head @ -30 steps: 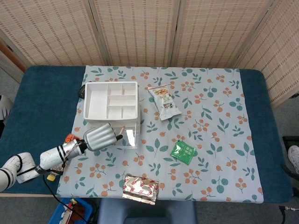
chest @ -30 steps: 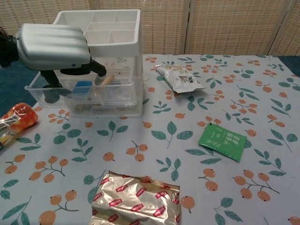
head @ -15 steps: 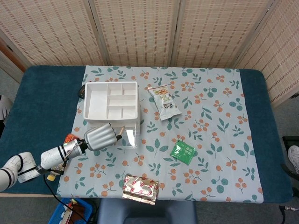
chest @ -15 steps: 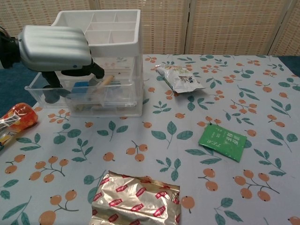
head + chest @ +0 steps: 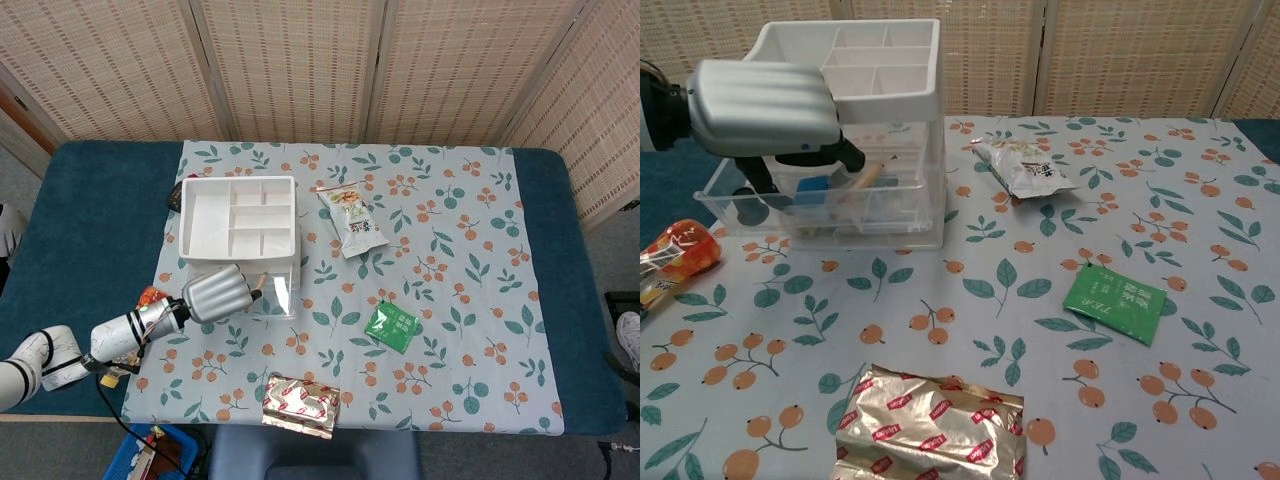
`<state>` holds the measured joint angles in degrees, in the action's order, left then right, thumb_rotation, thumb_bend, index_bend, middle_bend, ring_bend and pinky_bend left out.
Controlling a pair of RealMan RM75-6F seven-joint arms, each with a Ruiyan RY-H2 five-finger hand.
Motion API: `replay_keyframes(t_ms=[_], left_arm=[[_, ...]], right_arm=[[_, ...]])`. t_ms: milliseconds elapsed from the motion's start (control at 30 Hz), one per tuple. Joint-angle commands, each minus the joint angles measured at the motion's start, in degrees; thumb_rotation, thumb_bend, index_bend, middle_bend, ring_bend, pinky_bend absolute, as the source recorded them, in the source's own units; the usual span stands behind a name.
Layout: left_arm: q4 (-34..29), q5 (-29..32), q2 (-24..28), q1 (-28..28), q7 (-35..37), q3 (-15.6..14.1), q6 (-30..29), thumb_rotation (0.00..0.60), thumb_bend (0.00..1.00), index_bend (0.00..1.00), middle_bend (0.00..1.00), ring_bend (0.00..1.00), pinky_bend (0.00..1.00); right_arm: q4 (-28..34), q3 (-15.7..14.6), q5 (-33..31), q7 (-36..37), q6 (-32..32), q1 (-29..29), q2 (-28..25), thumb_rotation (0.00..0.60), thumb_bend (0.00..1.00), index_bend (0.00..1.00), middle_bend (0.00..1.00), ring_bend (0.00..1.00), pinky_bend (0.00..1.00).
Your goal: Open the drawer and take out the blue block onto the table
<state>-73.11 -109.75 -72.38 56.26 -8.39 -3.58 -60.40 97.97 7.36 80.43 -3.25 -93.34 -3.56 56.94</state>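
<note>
Blue block still in the opened drawer: the retrieval step is judged to be in hand.

The blue block is seen inside the clear drawer, which is pulled out from the white organiser. It appears to be pinched between the fingers of the left hand, though the contact is partly hidden by the palm. A lift clear of the drawer wall and a set-down on the patterned tablecloth would be called for next. The block and the fingers beneath the palm are shown only by the chest view; in the head view the hand covers the drawer, but its forearm is revealed. The right hand is not seen in either view.
</note>
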Motion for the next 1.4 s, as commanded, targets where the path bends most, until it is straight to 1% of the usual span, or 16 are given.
replay_keyframes(t_ms=[33, 267, 400, 833, 1067, 1300, 1400], left_arm=[[0.0, 0.1, 0.0, 0.0, 0.1, 0.1, -0.2, 0.600, 0.12, 0.58, 0.86, 0.92, 1.00], [-0.5, 0.5, 0.9, -0.3, 0.1, 0.5, -1.4, 0.600, 0.12, 0.60, 0.86, 0.92, 1.00], [-1.5, 1.6, 2.4, -1.3, -0.4, 1.3, -2.8, 0.600, 0.12, 0.60, 0.86, 0.92, 1.00], [-7.8, 3.3, 9.5, -5.2, -3.6, 2.3, -7.0, 0.600, 0.12, 0.60, 0.86, 0.92, 1.00], [-12.1, 4.5, 14.0, -7.9, -6.5, 2.2, -7.5, 0.600, 0.12, 0.60, 0.86, 0.92, 1.00], [-14.1, 5.4, 16.4, -11.7, -7.0, 1.7, -9.6, 0.600, 0.12, 0.60, 0.86, 0.92, 1.00], [-15.7, 4.5, 17.2, -13.4, -7.5, 1.0, -11.0, 0.600, 0.12, 0.60, 0.86, 0.92, 1.00]], right_arm=[[-0.1, 0.0, 0.0, 0.0, 0.0, 0.0, 0.0, 0.600, 0.09, 0.00, 0.08, 0.03, 0.13], [-0.3, 0.1, 0.0, 0.3, 0.0, 0.0, 0.1, 0.600, 0.09, 0.00, 0.08, 0.03, 0.13], [-0.5, 0.1, 0.1, 0.5, 0.0, 0.0, 0.1, 0.600, 0.09, 0.00, 0.08, 0.03, 0.13], [-0.6, 0.2, 1.0, 1.0, -0.3, 0.2, 0.2, 0.600, 0.09, 0.00, 0.08, 0.03, 0.13], [-0.4, 0.2, 1.5, 0.9, -0.3, 0.4, 0.2, 0.600, 0.09, 0.00, 0.08, 0.03, 0.13], [-0.4, 0.3, 1.9, 0.9, 0.0, 0.9, 0.2, 0.600, 0.09, 0.00, 0.08, 0.03, 0.13], [-0.5, 0.3, 2.0, 1.0, 0.1, 1.0, 0.3, 0.600, 0.09, 0.00, 0.08, 0.03, 0.13]])
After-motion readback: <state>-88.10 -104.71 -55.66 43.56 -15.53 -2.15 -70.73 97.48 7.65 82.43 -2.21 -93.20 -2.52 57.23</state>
